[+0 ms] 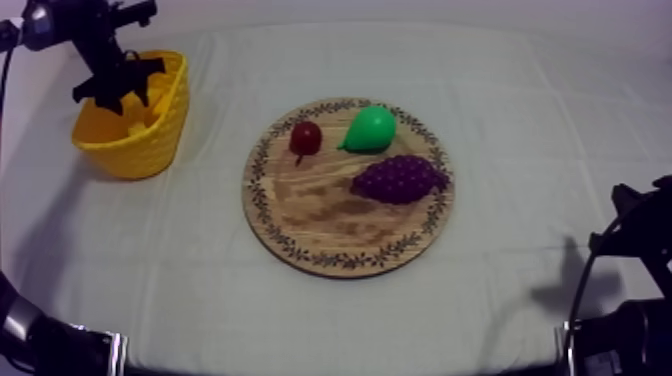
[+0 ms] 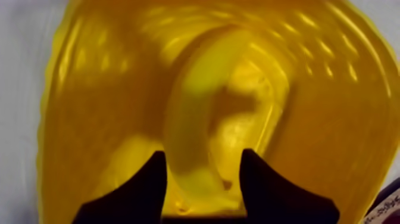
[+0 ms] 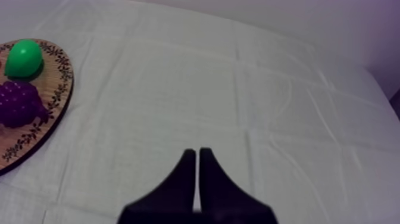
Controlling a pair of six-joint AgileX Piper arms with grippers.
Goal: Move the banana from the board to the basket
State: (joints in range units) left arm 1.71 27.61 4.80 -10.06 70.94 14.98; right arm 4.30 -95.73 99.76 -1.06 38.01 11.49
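Note:
The banana (image 2: 193, 119) lies curved inside the yellow basket (image 1: 150, 150), at the table's far left. My left gripper (image 1: 120, 85) hangs just above the basket's mouth. In the left wrist view its fingers stand apart, and my left gripper (image 2: 202, 156) is open over the banana's near end, with the basket's wall (image 2: 89, 119) all round. The round wooden board (image 1: 300, 215) sits mid-table. My right gripper (image 3: 197, 152) is shut on nothing, low over bare cloth to the right of the board (image 3: 56, 89).
On the board rest a small red fruit (image 1: 306, 137), a green pear (image 1: 370, 128) and purple grapes (image 1: 398, 178). The pear (image 3: 24, 58) and grapes (image 3: 18, 102) also appear beside my right gripper. My right arm (image 1: 635, 230) sits low at the right edge.

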